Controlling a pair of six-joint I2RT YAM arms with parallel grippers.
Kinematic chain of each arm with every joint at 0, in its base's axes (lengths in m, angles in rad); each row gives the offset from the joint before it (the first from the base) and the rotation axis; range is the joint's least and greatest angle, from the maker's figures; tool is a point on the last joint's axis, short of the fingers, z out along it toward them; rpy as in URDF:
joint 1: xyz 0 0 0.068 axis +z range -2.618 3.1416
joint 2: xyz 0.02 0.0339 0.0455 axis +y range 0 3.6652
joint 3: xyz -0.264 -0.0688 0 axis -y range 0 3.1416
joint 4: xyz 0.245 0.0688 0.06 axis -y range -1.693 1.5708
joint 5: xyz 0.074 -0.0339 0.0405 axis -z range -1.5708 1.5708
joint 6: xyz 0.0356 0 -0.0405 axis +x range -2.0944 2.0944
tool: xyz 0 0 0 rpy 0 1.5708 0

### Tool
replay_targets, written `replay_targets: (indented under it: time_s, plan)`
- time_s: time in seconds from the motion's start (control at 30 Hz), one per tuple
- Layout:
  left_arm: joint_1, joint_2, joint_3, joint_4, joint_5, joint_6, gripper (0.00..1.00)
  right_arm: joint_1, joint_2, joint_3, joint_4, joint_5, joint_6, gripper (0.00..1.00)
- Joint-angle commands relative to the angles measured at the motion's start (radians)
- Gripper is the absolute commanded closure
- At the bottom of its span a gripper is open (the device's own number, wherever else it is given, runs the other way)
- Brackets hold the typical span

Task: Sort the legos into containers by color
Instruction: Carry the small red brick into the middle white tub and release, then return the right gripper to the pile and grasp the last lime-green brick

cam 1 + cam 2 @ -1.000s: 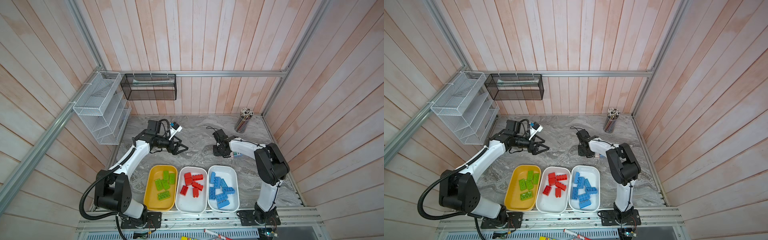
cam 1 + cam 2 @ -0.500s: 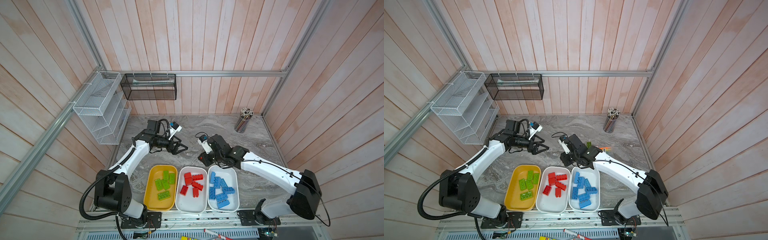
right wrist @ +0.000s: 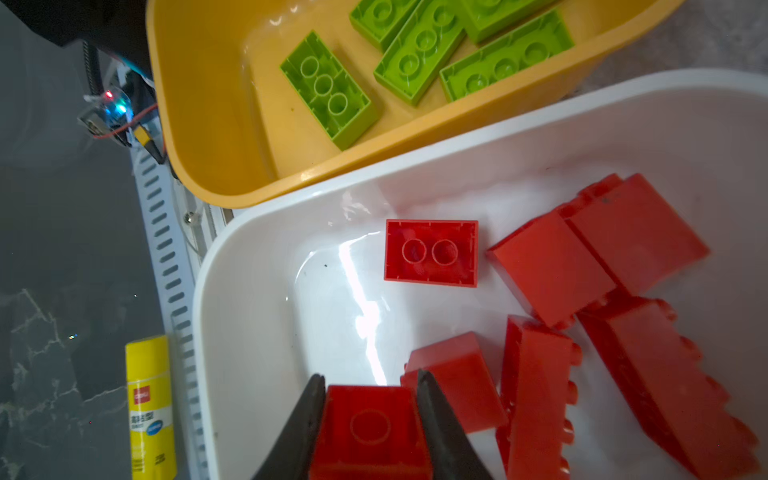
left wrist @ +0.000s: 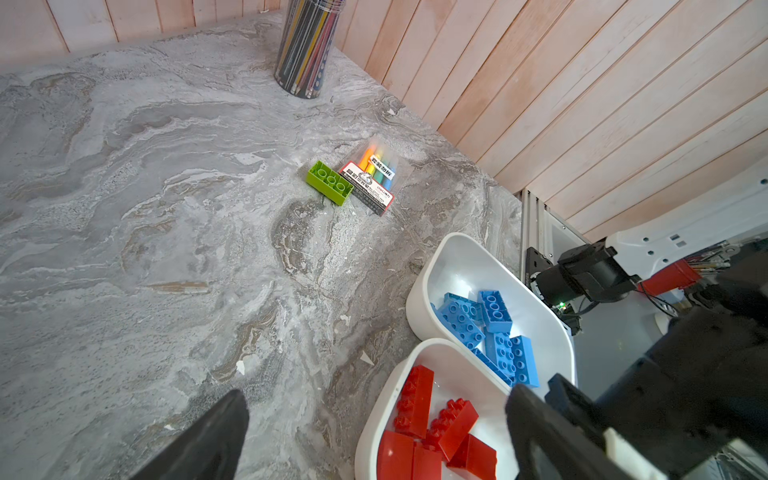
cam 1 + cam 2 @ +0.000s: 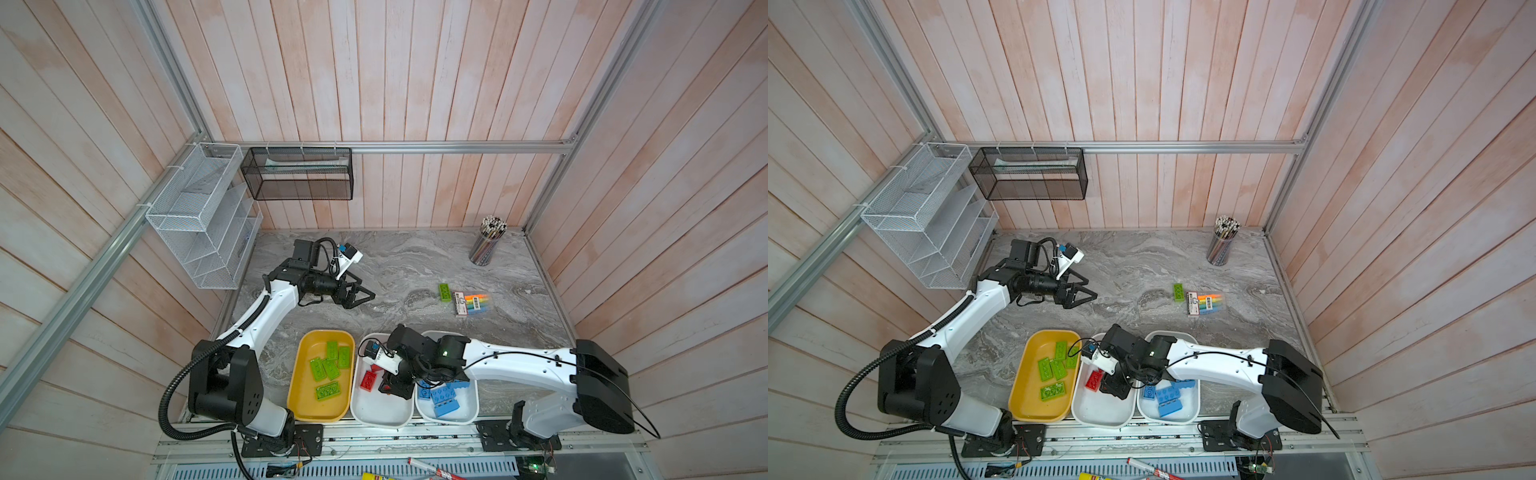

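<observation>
1. We judge the red brick [image 3: 370, 428] could strike the red legos [image 3: 548, 266] piled in the middle white tray [image 3: 249, 332] and tip over its rim if released too high.
2. The right end effector [image 3: 370, 380] is clamped on that brick, over this tray.
3. The left end effector [image 5: 362, 297] stands apart, empty; 1 green brick [image 5: 444, 291] lies on the table [image 5: 415, 257], well away from it.

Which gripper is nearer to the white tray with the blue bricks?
Right. The right gripper, shut on a red brick, is over the middle tray beside the blue-brick tray; the left gripper, open, is farther back over the table.
</observation>
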Motion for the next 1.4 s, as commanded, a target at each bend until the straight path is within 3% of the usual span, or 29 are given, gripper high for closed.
replay_targets:
  time_s: [0.0,0.1,0.27,0.4,0.47,0.63,0.77,0.87,0.93,1.13,1.37]
  plan:
    - [0.006,-0.016,0.009,-0.002,0.013,0.014,0.01,0.008,0.044,0.037,0.003,0.011,-0.086,0.69]
    - [0.006,-0.017,0.009,-0.003,0.013,0.014,0.02,0.008,0.062,0.053,0.004,0.011,-0.105,0.63]
    - [0.006,-0.011,0.007,0.001,0.02,0.012,0.02,-0.005,0.007,0.072,-0.05,0.06,-0.122,0.42]
    - [0.006,-0.005,0.007,0.006,0.027,0.009,0.01,-0.095,-0.089,0.096,-0.1,0.019,-0.098,0.33]
    - [0.006,-0.004,0.01,0.006,0.03,0.009,0.01,-0.159,-0.14,0.098,-0.125,-0.005,-0.099,0.33]
    - [0.006,-0.002,0.009,0.005,0.034,0.007,0.02,-0.372,-0.21,0.091,-0.204,0.066,-0.138,0.33]
    - [0.005,-0.008,0.004,0.012,0.042,-0.002,0.02,-0.596,-0.158,0.132,-0.27,0.096,-0.143,0.33]
    - [0.007,-0.015,0.003,0.02,0.052,-0.01,0.02,-0.704,-0.086,0.16,-0.263,0.154,-0.124,0.33]
    - [0.006,-0.018,0.002,0.018,0.055,-0.008,0.02,-0.75,-0.035,0.178,-0.238,0.235,-0.099,0.32]
    - [0.006,-0.018,-0.002,0.013,0.053,-0.005,0.02,-0.852,0.13,0.264,-0.143,0.299,-0.035,0.33]
    - [0.007,-0.023,-0.007,0.016,0.051,-0.005,0.02,-0.882,0.314,0.39,-0.079,0.263,-0.011,0.35]
